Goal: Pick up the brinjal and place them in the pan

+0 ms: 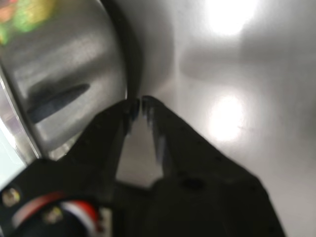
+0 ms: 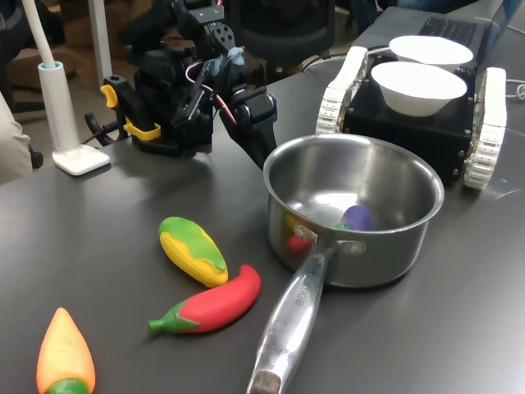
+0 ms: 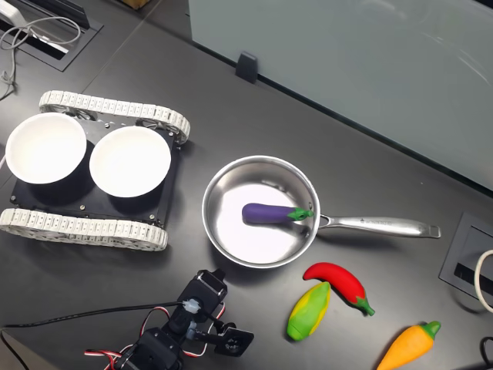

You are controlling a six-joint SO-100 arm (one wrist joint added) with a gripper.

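Note:
The purple brinjal (image 3: 266,213) with its green cap lies flat inside the steel pan (image 3: 223,247); in the first exterior view its purple end (image 2: 357,217) and a bit of its green cap show above the pan floor. My gripper (image 1: 140,103) hangs outside the pan, close beside its curved wall (image 1: 74,64), fingertips together and nothing between them. In the first exterior view the gripper (image 2: 264,156) sits just behind the pan's far-left rim (image 2: 385,263). In the second exterior view the gripper (image 3: 214,276) is just below the pan. The pan's long handle points to the second exterior view's right.
A red chili toy (image 2: 217,304), a yellow-green corn toy (image 2: 193,250) and an orange toy (image 2: 64,357) lie on the dark table near the handle. Two white bowls (image 3: 129,160) sit on a tracked black vehicle (image 3: 85,227). A white lamp base (image 2: 79,156) stands by the arm.

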